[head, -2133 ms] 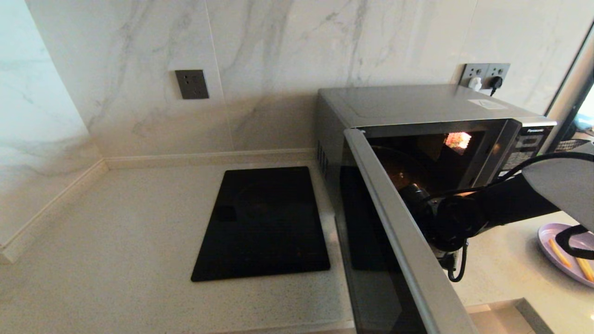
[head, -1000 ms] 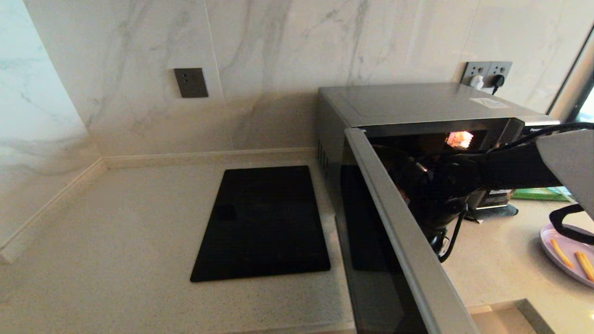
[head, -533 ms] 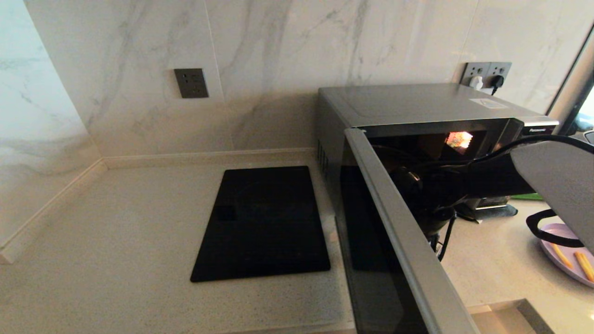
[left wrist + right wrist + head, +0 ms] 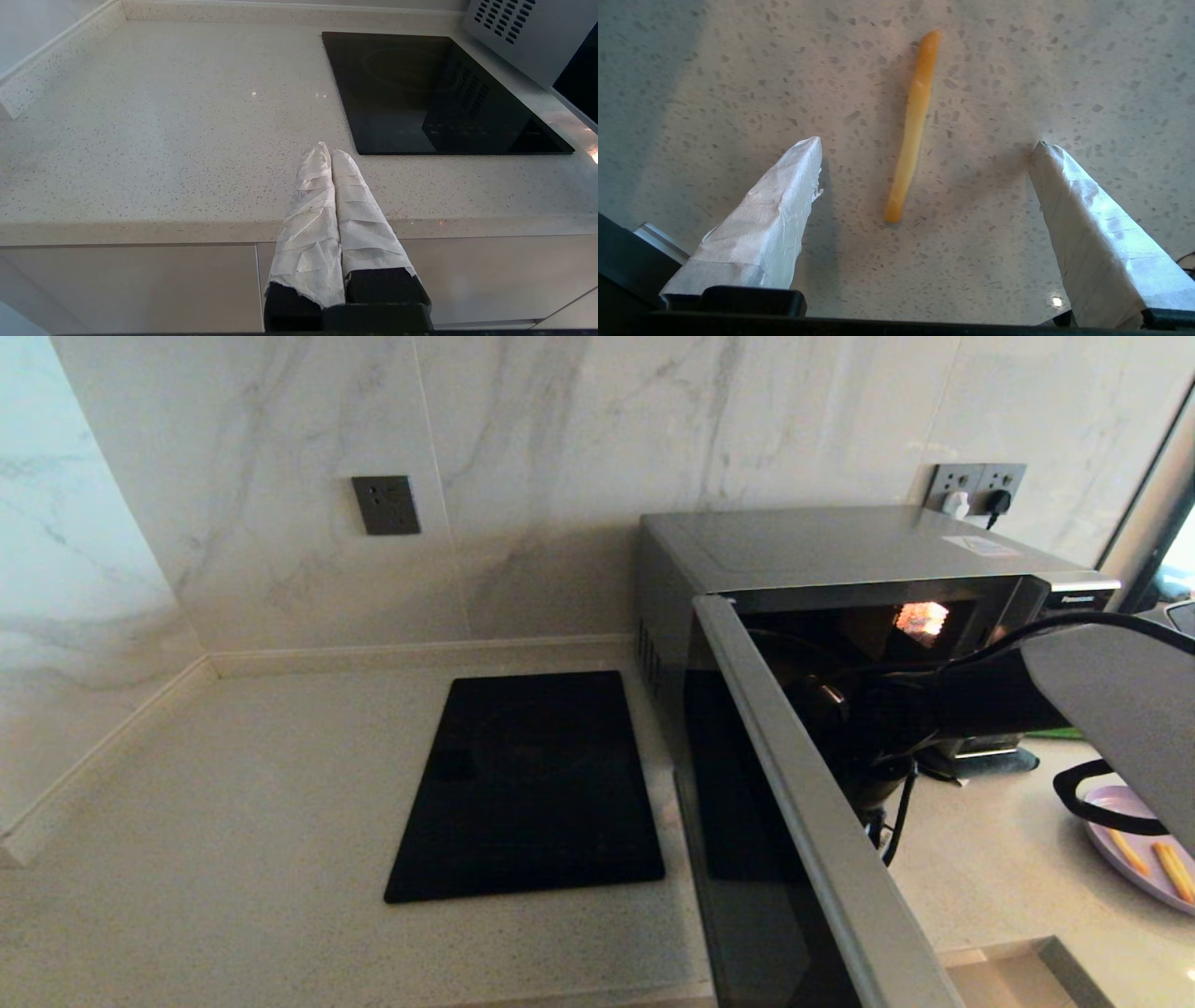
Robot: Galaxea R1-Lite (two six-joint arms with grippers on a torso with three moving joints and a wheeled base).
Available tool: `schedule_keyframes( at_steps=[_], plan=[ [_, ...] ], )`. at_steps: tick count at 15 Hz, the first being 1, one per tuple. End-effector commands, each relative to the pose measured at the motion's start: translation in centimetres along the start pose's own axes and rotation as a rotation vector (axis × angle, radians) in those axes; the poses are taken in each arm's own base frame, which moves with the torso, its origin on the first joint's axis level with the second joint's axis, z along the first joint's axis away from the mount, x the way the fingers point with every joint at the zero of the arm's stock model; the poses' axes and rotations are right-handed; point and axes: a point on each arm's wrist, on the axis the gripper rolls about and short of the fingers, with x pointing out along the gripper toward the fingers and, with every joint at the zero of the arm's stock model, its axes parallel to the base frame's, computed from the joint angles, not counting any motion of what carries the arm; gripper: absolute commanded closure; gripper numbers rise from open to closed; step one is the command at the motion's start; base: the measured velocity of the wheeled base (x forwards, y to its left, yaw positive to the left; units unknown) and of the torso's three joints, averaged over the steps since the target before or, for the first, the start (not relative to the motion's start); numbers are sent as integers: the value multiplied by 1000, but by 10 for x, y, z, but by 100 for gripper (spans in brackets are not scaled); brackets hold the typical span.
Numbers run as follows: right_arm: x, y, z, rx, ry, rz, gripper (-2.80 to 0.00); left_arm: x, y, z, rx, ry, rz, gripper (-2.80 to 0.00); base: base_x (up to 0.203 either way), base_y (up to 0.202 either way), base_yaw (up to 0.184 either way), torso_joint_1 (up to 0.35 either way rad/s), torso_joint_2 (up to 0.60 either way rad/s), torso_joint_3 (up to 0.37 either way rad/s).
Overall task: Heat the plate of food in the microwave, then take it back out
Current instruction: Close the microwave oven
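— Where's your microwave (image 4: 840, 546)?
— At your two o'clock: a silver-grey box against the marble wall, dark glass door swung wide open, interior lamp glowing.
— And your plate of food (image 4: 1125, 845)?
— At your four o'clock: lavender, flat on the counter, orange fry sticks on it.

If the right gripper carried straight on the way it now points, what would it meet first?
Probably the loose orange fry lying on the speckled countertop, in line between the open right gripper's fingers; how far off is unclear.
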Motion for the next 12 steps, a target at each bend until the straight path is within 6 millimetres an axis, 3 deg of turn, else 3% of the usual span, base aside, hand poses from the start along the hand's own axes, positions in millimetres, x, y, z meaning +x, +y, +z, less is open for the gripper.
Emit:
schedule_keyframes(
  at_steps=[1,6,7,12],
  plan=[
    [5,-1,-2,2,8,-18,-280,0,0,0,-1,1,1,0,0,0,0,0,0,0],
    [10,-2,-3,-7,10,-35,-280,0,0,0,-1,1,1,0,0,0,0,0,0,0],
    [12,-2,-3,-9,12,-39,0,0,0,0,-1,1,1,0,0,0,0,0,0,0],
    [14,-4,-4,-24,16,-48,0,0,0,0,-1,1,1,0,0,0,0,0,0,0]
  ],
)
